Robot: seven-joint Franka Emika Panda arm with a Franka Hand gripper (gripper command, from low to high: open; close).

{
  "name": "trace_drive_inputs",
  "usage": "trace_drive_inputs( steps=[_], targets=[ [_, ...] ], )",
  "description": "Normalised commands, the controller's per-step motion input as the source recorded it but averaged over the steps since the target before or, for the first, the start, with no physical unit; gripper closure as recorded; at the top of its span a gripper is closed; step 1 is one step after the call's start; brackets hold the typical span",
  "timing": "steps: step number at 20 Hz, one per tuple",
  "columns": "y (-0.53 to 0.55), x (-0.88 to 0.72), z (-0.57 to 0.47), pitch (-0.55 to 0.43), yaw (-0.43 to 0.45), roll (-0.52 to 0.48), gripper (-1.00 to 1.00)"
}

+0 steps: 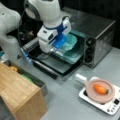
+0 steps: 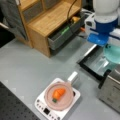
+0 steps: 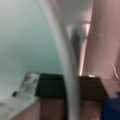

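Observation:
My gripper (image 1: pixel 58 48) sits at the mouth of a steel toaster oven (image 1: pixel 100 32), shut on the rim of a teal bowl (image 1: pixel 70 42). The bowl hangs tilted over the oven's lowered glass door (image 1: pixel 53 65). In a front view the same gripper (image 2: pixel 106 46) holds the bowl (image 2: pixel 113 53) just below its blue wrist part. In the wrist view the bowl's pale rim (image 3: pixel 68 75) runs down the middle, with the teal inside (image 3: pixel 25 37) to the left.
A pink pan (image 1: pixel 90 94) holding an orange carrot (image 1: pixel 100 89) rests on a white cooker plate (image 1: pixel 110 107) at the front right. A wooden shelf unit (image 1: pixel 17 92) with an open drawer (image 1: pixel 35 79) stands to the left. The carrot (image 2: pixel 58 93) and shelf (image 2: pixel 50 20) show in both front views.

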Motion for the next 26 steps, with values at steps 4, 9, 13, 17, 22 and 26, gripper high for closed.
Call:
trace_drive_inputs(
  steps=[4,9,13,17,22,26],
  targets=[
    [0.15,-0.33,-0.18,-0.177,-0.110,0.099,1.00],
    [0.15,-0.44,-0.25,-0.201,-0.103,0.073,1.00],
    [0.10,-0.45,-0.29,-0.262,-0.100,0.076,1.00],
    [0.06,-0.38,-0.17,-0.308,-0.084,0.082,1.00],
    [0.06,-0.36,-0.11,-0.299,-0.078,0.097,-1.00],
    [0.09,-0.32,-0.11,-0.281,-0.093,0.099,-1.00]
  ],
)
